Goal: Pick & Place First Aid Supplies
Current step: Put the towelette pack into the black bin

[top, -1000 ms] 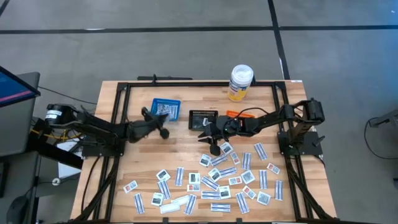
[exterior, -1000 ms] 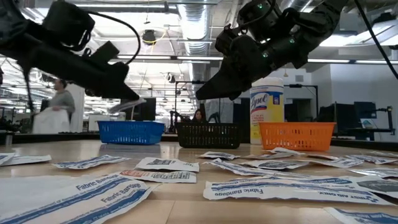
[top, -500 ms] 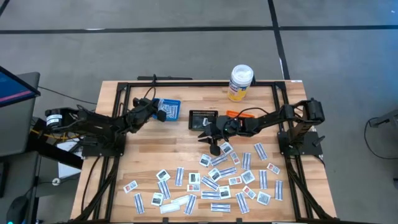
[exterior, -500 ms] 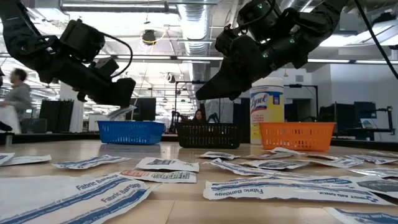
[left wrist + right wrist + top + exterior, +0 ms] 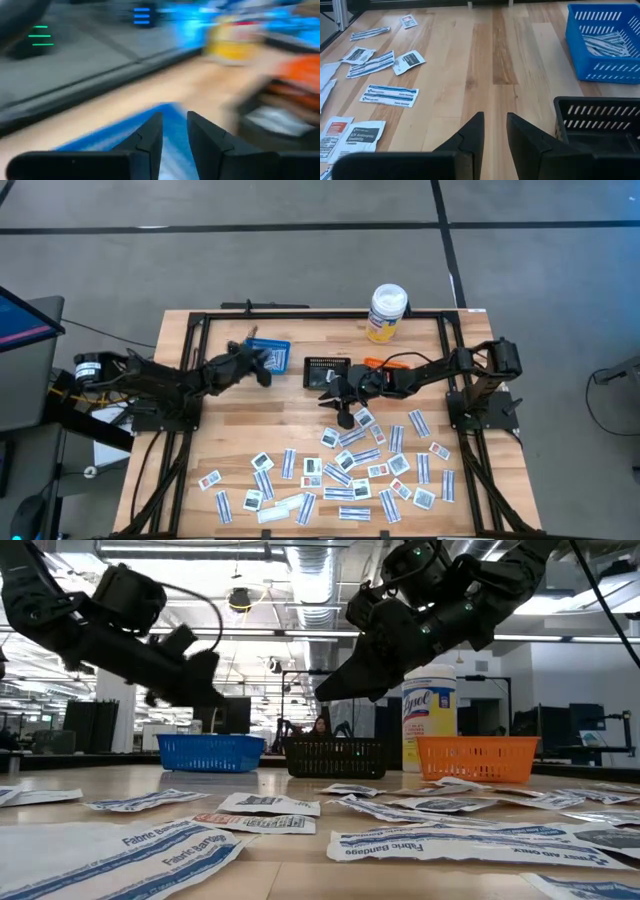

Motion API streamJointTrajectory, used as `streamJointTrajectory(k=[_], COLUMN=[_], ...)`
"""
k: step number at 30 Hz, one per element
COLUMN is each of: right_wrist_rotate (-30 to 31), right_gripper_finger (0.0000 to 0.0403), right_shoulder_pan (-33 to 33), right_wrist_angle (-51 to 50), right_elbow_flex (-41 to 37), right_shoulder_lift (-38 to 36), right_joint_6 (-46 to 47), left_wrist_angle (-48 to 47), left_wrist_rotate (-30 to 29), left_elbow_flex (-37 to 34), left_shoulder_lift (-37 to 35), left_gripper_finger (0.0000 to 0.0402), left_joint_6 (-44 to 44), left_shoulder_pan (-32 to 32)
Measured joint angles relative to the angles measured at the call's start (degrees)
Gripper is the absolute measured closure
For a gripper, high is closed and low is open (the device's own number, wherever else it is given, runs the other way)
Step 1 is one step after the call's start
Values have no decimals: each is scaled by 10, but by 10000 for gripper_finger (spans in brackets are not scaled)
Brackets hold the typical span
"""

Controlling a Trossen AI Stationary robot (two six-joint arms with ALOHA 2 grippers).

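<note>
The table (image 5: 485, 60) is pale wood in long planks, smooth with a faint satin sheen; black metal rails (image 5: 320, 314) frame it; the first aid supplies (image 5: 345, 470) strewn over it look like thin white printed paper, slightly crinkled; beside the black basket (image 5: 600, 117) of matt slotted plastic stands the blue basket (image 5: 605, 42), glossier plastic; the orange basket (image 5: 478, 758) is plastic mesh too; behind it, the bottle (image 5: 429, 725) is smooth white plastic.

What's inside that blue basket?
The blue basket holds several narrow white packets lying along its bottom. Its near wall hides whatever lies right behind it, so I can't count them.
</note>
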Motion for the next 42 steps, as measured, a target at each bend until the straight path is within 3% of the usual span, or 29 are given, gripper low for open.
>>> streamJointTrajectory(k=[5,9,18,22,26,36,42], right_wrist_rotate=[0,0,1,1,2,2,2], right_gripper_finger=[326,326,307,277,247,218,226], right_shoulder_pan=[0,3,31,38,40,40,40], right_wrist_angle=[-1,-1,5,8,9,7,6], right_elbow_flex=[0,0,0,0,0,0,0], right_shoulder_lift=[0,0,0,0,0,0,0], right_joint_6=[1,-2,-31,-31,-31,-30,-30], left_wrist_angle=[14,13,3,-72,-167,-182,-107], left_wrist_rotate=[184,241,234,225,220,128,115], left_elbow_flex=[0,0,0,0,0,0,1], left_shoulder_lift=[0,0,0,0,0,76,150], left_gripper_finger=[317,317,300,268,241,241,250], left_joint_6=[-43,-74,-79,-131,-130,-55,-57], left_shoulder_pan=[-67,-152,-335,-384,-427,-467,-467])
